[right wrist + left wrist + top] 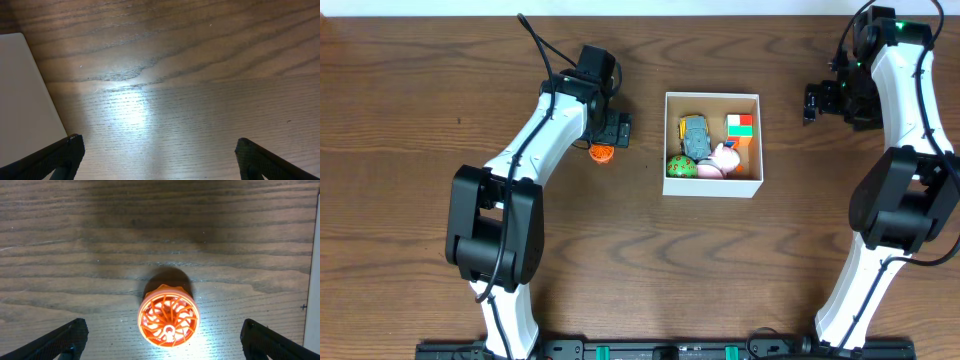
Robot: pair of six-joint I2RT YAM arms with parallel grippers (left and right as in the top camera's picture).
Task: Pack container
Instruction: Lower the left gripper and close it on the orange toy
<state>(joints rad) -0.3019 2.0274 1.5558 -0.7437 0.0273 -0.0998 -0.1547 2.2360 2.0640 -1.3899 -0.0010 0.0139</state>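
On the brown wooden desk (pixel 400 150), the square white cardboard container (pixel 712 188) sits centre, already holding several small toys (pixel 696 136). One orange ribbed plastic toy (pixel 168 320) lies outside, beneath the wide-open, empty left end effector (pixel 165 339). The right end effector (pixel 160 156) is equally open and empty.

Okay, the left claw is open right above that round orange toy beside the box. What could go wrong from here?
1. The orange toy is round and sits under the open left claw; closing off-centre could squeeze it out sideways or set it rolling across the table.
2. The container already holds a car, a cube, a green ball and a pink toy, with little bare floor showing. The orange toy might land on top and tumble over the low wall.
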